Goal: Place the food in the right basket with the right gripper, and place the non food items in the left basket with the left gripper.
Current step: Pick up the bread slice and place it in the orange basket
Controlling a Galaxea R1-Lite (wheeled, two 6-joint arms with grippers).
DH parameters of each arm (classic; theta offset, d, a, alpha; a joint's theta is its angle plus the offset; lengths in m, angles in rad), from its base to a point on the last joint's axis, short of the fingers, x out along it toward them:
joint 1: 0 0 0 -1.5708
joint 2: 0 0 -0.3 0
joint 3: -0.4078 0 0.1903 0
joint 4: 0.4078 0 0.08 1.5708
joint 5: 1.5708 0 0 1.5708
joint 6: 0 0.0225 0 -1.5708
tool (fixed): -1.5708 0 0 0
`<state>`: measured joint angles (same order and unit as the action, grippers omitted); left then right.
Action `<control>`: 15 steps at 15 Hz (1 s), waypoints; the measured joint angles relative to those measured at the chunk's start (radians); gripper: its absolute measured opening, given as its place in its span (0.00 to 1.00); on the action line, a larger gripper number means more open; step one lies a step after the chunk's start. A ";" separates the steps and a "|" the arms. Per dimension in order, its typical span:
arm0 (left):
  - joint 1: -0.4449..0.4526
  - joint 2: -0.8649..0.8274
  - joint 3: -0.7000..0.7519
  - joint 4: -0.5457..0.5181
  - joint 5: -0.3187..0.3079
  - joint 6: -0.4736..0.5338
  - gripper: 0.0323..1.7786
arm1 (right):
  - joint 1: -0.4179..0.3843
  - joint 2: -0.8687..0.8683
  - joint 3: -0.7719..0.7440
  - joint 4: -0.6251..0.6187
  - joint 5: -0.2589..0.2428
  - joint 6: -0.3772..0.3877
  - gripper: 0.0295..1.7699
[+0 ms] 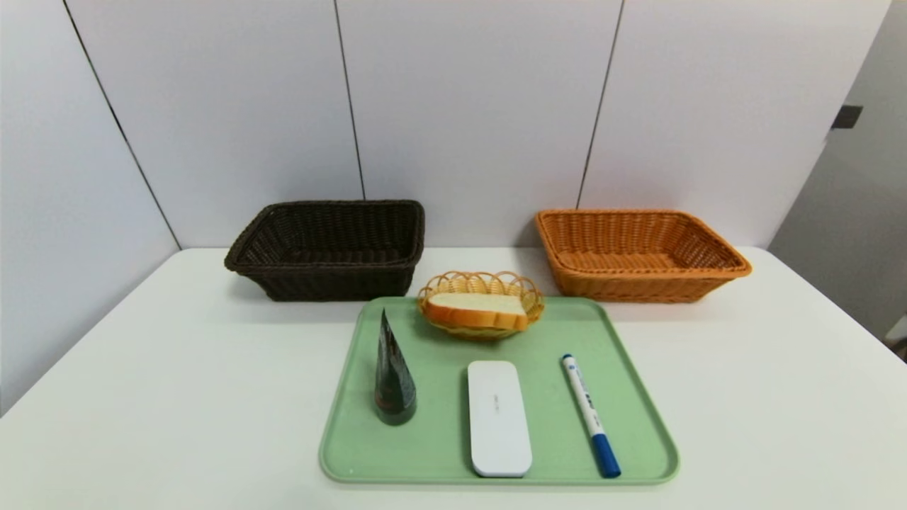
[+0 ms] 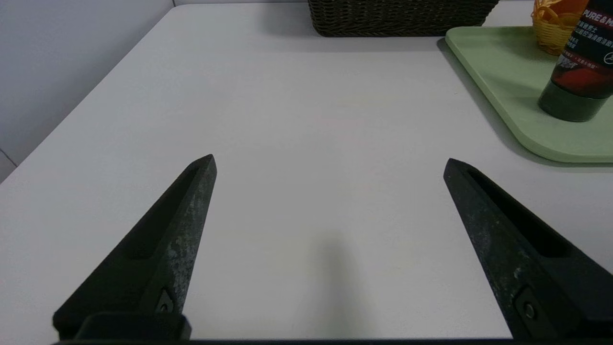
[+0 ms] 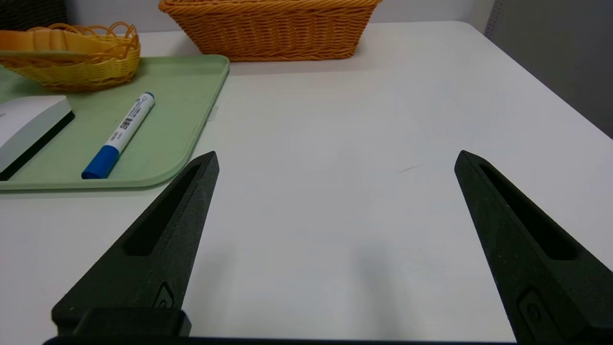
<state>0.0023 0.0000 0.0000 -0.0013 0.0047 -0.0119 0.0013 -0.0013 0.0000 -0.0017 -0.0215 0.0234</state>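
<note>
White table backed by pale panels, food and non-food items laid out on a green tray

Pale panels divided by thin dark seams are seen behind a white table (image 1: 212, 397), with a grey surface beyond its right side. Two large wicker baskets are set at the back of the table: the dark brown basket (image 1: 340, 276) on the left and the orange basket (image 1: 645, 287) on the right. Nothing is seen to be held in either one.

A green tray (image 1: 439, 453) is placed in front of them, between the table's two sides. At its back edge a small round yellow basket (image 1: 485, 333) is set, and in it the slice of bread (image 1: 478, 312) is held, its golden-brown crust turned to the front. On the left part of the tray the dark packet (image 1: 395, 386) is stood on its round cap, its flat end pointed upward. The white case (image 1: 499, 418) is laid near the middle, in front of the bread. To the right of the case, and apart from it, the marker pen (image 1: 592, 414) is laid at a slant, its blue cap toward the front edge.

The left gripper (image 2: 330, 160) is held above the table to the left of the tray, its fingers spread wide and nothing gripped. The right gripper (image 3: 337, 153) is held above the table to the right of the tray, likewise spread wide, with nothing grasped.
</note>
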 joint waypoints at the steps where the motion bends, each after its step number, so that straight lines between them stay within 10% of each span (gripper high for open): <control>1: 0.000 0.000 0.000 0.000 0.001 0.000 0.95 | 0.000 0.000 0.000 0.000 0.000 0.000 0.96; 15: -0.001 0.000 0.000 -0.002 0.002 -0.023 0.95 | 0.000 0.000 0.000 -0.005 0.000 -0.007 0.96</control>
<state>0.0017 0.0000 0.0000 -0.0032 0.0066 -0.0349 0.0013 -0.0013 0.0000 -0.0070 -0.0211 0.0162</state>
